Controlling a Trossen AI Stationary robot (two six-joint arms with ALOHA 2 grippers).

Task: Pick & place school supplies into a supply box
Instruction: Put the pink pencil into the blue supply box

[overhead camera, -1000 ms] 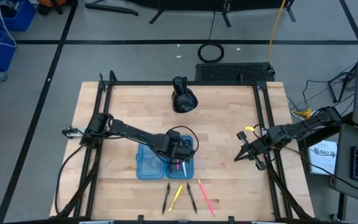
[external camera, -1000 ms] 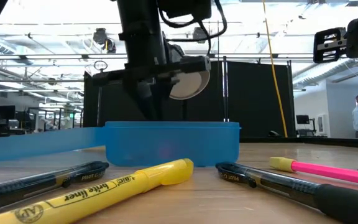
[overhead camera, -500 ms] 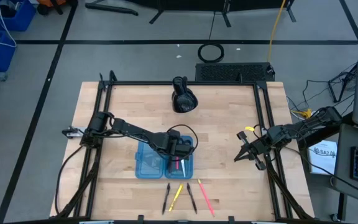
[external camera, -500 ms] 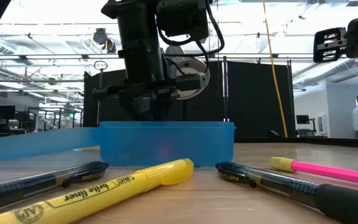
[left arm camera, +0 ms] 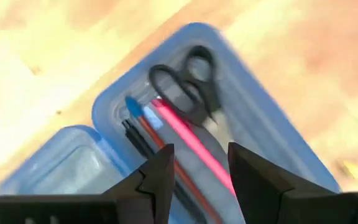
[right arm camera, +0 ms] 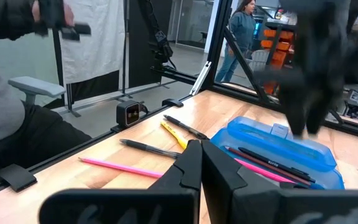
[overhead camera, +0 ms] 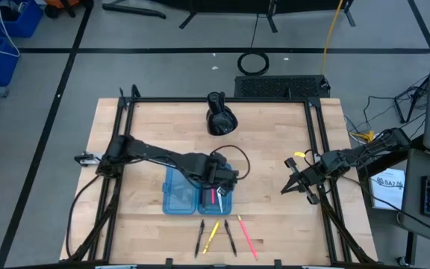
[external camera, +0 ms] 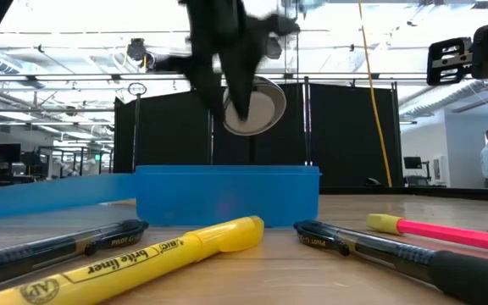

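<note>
Low in the frame, four pens [overhead camera: 225, 235] lie on the counter [overhead camera: 133, 149]. Above them, the left claw [overhead camera: 225, 188], parted and empty, hovers over the supply box [overhead camera: 178, 200] holding scissors [left arm camera: 191, 87]. Right claw [overhead camera: 290, 185], pressed closed, waits center-right.

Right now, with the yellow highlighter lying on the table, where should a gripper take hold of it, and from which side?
Probably around the middle of the yellow highlighter, coming straight down from above. It lies flat on the wooden table between two black pens close on either side, so the fingers should close across its thin barrel, slipping into those gaps.
</note>
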